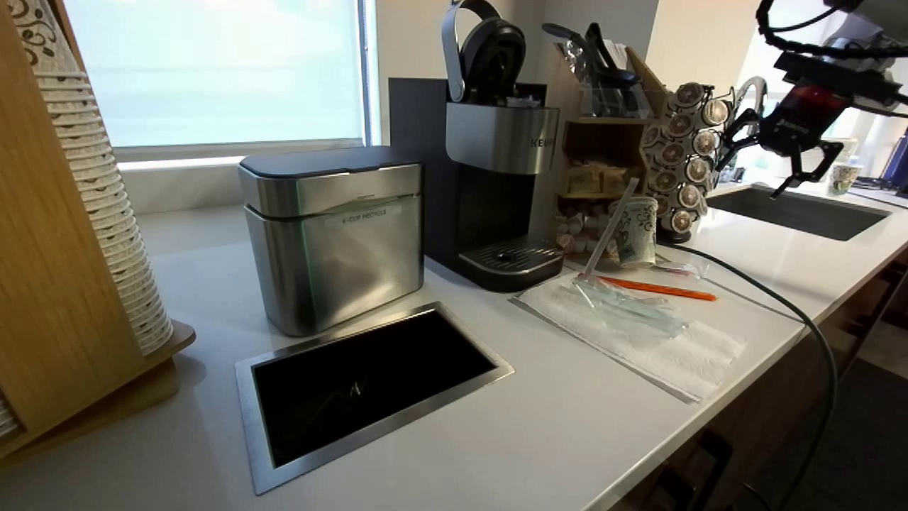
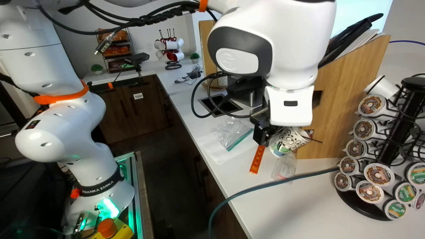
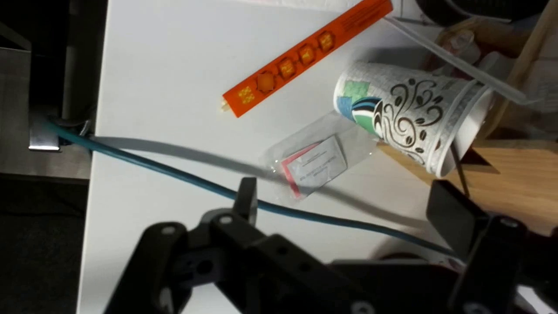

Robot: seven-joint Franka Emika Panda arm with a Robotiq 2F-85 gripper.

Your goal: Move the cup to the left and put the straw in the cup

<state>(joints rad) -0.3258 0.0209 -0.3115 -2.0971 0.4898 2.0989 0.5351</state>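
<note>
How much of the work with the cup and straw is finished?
Done: nothing certain; a thin dark stick pokes from the cup, but whether the cup was moved, I cannot tell.
In hand: nothing; the gripper is open, apart from the cup.
Left: the clear straw is tilted outside the cup; if that one is meant, inserting it remains.

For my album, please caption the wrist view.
Open robot gripper above a white counter with a patterned cup and orange wrapper.

In an exterior view, we have the coffee maker [image 1: 504, 139] between canister [image 1: 347, 248], left, and cup [image 1: 640, 234], right, on the desk [image 1: 525, 404]; the straw [image 1: 610, 227] crosses before the cup's left edge.
</note>
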